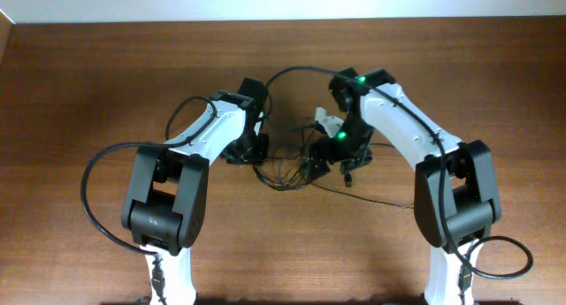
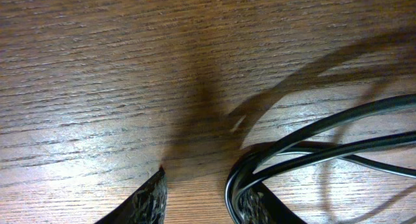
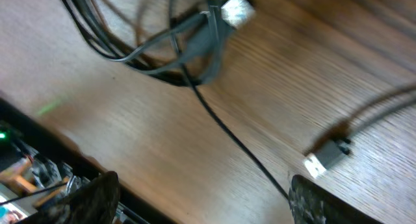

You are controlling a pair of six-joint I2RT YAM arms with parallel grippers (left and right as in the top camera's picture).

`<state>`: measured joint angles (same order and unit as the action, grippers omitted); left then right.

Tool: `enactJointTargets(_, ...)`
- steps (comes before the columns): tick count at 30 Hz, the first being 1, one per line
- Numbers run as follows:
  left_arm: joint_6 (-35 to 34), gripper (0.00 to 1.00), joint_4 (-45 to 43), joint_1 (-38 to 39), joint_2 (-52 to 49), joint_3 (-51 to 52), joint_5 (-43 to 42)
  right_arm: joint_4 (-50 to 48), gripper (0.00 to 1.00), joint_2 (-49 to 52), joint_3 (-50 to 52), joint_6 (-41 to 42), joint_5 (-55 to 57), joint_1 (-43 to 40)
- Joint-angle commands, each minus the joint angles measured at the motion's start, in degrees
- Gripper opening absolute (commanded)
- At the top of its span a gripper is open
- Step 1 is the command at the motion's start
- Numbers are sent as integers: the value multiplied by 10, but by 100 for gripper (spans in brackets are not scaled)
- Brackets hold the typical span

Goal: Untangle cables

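No text, label or number is readable anywhere.

Cables (image 3: 211,42) block the middle; outer table (image 1: 71,75) free

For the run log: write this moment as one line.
left gripper: open, cables bunched beside it | right gripper: open, USB plug nearby | task: cables tangled

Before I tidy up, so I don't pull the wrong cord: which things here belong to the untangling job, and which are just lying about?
Job:
- tangled thin black cables
- their USB plug

Not the job:
- thick arm cable
- wooden table
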<state>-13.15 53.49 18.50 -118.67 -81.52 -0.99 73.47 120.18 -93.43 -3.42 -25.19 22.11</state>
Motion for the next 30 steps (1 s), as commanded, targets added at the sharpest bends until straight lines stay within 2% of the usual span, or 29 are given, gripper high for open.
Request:
enactJointTargets(1,-7,39,-3,-5,0,12,12,-27,86,-9,3,-6,1,26)
enactJointTargets(2,-7,39,-3,-5,0,12,12,-32,93,-9,3,-6,1,29)
enactJointTargets(3,-7,39,-3,-5,0,12,12,-32,93,-9,2,-7,2,30)
enactJointTargets(4,-7,39,-3,-5,0,12,12,-28,78,-9,2,-7,3,29)
enactJointTargets(5,-7,39,-3,-5,0,12,12,-19,56,-12,3,-8,2,24)
enactJointTargets(6,-7,39,-3,-5,0,12,12,-17,52,-15,3,-21,1,23)
enactJointTargets(8,-7,40,-3,-6,0,12,12,-7,53,-42,3,-57,2,28)
enactJointTargets(12,-7,40,-5,-6,0,12,13,-4,57,-82,5,-70,23,30)
enactJointTargets(18,-7,40,-8,-6,0,12,12,-185,59,-83,146,-82,4,31)
enactJointTargets(24,-7,40,-10,-5,0,12,12,-245,65,-83,225,-82,-27,31)
enactJointTargets(27,-8,40,-10,-5,0,12,12,-287,66,-83,268,-82,-50,31)
enactJointTargets(30,-8,40,-10,-5,0,12,12,-288,66,-83,269,-82,-50,31)
